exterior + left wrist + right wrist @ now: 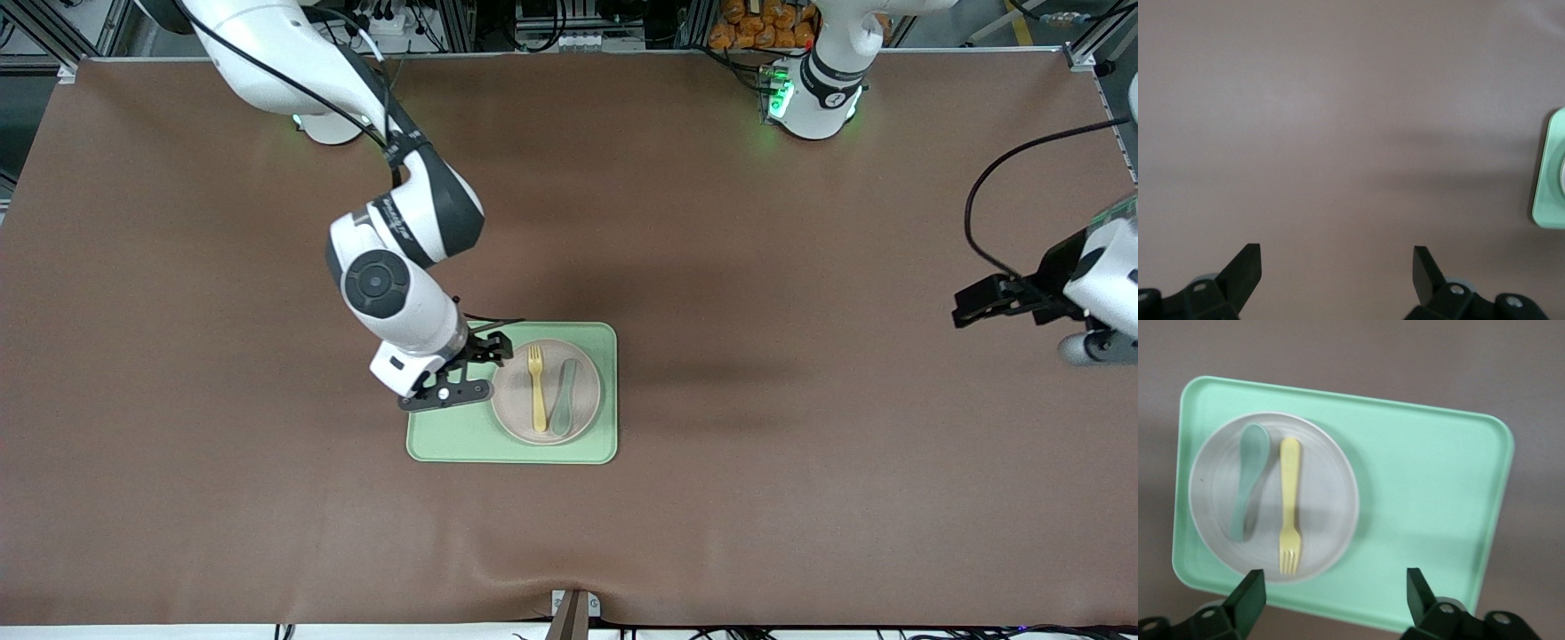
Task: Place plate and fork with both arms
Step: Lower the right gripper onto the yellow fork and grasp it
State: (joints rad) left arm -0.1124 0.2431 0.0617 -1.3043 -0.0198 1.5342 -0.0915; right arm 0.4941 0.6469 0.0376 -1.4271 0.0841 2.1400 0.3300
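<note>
The pale plate point(514, 411) lies on the light-green tray point(449, 440) in the middle of the table. On the plate, side by side, lie the yellow fork point(537, 388) and a grey-green spoon point(564, 397). My right gripper point(471, 372) hangs open over the bare part of the tray, beside the plate toward the right arm's end, with nothing between its fingers. The right wrist view shows the plate point(1328, 487), the fork point(1290, 513), the tray point(1425, 507) and the right gripper point(1336, 581). My left gripper point(973, 304) waits open and empty at the left arm's end of the table.
Brown cloth covers the whole table point(800, 444). The left wrist view shows the left gripper point(1337, 257) over bare cloth, with only a corner of the tray point(1548, 173) at the picture's edge. The spoon point(1250, 473) lies close beside the fork.
</note>
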